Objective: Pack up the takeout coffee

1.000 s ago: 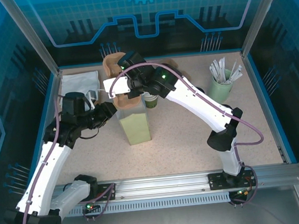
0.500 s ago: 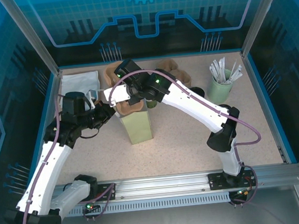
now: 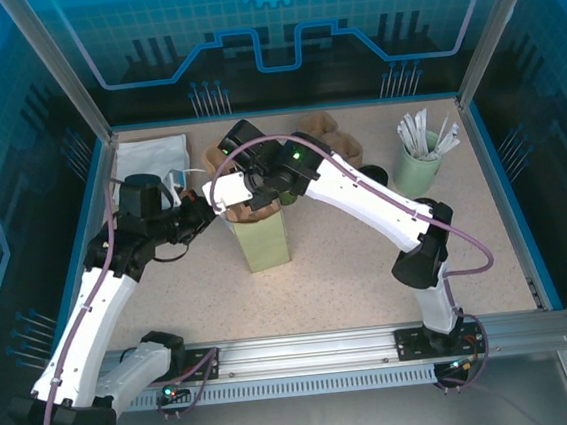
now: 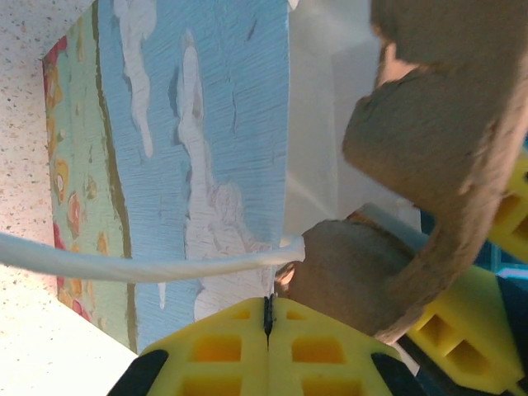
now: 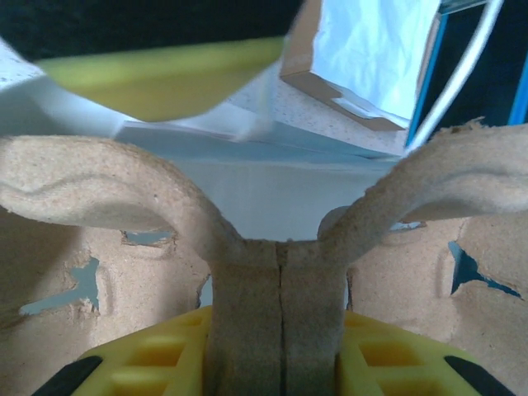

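Over the bench (image 3: 348, 256), our right fingers (image 5: 165, 363) clamped the pulp carrier (image 5: 107, 190), which we judged light but crushable, by its stiff centre handle, while our left fingers (image 4: 223, 346) pinched the rim of the paper bag (image 4: 190, 124).

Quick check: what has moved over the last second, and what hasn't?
The right gripper, shut on the pulp cup carrier, has brought it down and forward from above the gift bag to the bag's mouth. The left gripper has closed on the bag's rim. The cup of sticks has not moved.
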Tool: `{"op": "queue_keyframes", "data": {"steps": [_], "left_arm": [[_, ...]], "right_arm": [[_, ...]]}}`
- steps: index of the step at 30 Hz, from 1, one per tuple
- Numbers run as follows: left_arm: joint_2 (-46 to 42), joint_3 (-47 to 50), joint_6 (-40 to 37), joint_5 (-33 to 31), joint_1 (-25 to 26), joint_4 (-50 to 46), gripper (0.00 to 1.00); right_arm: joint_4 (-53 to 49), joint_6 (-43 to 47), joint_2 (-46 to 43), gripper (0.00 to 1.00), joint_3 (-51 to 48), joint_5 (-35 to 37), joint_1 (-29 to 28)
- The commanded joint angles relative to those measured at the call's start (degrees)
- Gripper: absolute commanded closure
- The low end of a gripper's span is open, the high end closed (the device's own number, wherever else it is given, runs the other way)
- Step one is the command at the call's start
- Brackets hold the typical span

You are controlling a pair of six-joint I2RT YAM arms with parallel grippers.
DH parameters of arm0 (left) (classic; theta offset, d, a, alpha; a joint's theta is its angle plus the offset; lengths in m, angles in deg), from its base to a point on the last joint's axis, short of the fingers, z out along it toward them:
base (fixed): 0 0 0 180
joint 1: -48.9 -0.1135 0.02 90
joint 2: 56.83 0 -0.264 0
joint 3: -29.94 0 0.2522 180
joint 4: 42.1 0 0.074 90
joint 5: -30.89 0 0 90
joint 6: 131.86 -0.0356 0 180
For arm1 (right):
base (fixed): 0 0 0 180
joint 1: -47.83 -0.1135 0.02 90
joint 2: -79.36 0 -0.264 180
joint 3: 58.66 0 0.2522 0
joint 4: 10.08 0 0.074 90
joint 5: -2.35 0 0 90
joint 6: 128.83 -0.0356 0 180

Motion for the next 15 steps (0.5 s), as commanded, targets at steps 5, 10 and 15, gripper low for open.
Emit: {"op": "queue_keyframes", "data": {"steps": [5, 10, 15], "left_arm": [[-0.8, 0.0, -0.8, 2.6, -0.6, -0.1, 1.0], [-1.2, 0.1, -0.6, 3.2, -0.5, 0.0, 1.0], [-1.8, 0.4, -0.6, 3.7, -0.6, -0.2, 1.0]], "right_arm": [[-8.0, -6.3, 3.7, 0.68, 3.1, -3.9, 0.3], [-9.2, -8.7, 4.2, 0.68, 2.9, -3.5, 0.6], [-11.7, -10.6, 4.9, 0.68, 4.2, -3.4, 1.5]]}}
